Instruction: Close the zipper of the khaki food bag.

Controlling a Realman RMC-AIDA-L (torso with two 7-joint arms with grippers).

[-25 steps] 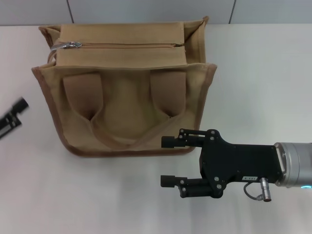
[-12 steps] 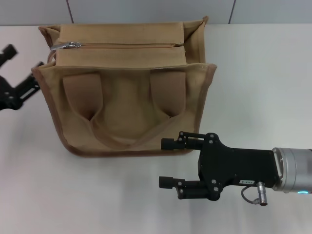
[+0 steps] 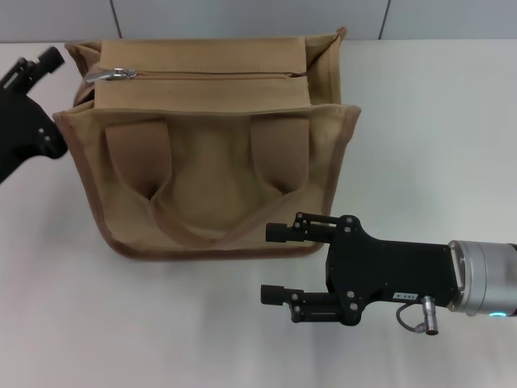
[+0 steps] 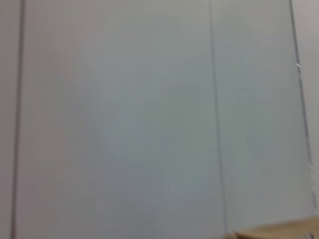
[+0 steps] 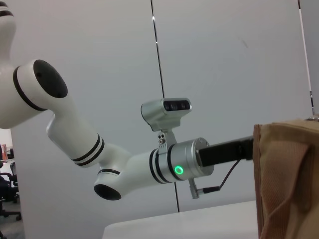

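The khaki food bag (image 3: 206,153) stands on the white table, handles lying against its front. The zipper (image 3: 218,76) runs along the top panel, with its silver pull tab (image 3: 113,74) at the bag's left end. My left gripper (image 3: 48,101) is open beside the bag's left edge, a short way left of the pull tab and not touching it. In the right wrist view the left arm (image 5: 184,162) reaches behind the bag's corner (image 5: 284,174). My right gripper (image 3: 268,263) is open and empty, low over the table just in front of the bag's front right bottom edge.
White table (image 3: 428,121) runs to a grey panelled wall (image 3: 242,16) right behind the bag. The left wrist view shows mostly that wall (image 4: 149,119) and a sliver of the bag (image 4: 279,234).
My left gripper has come in from the left edge and moved up toward the bag's back left corner, near the pull tab. My right gripper has drifted slightly left and toward the bag.
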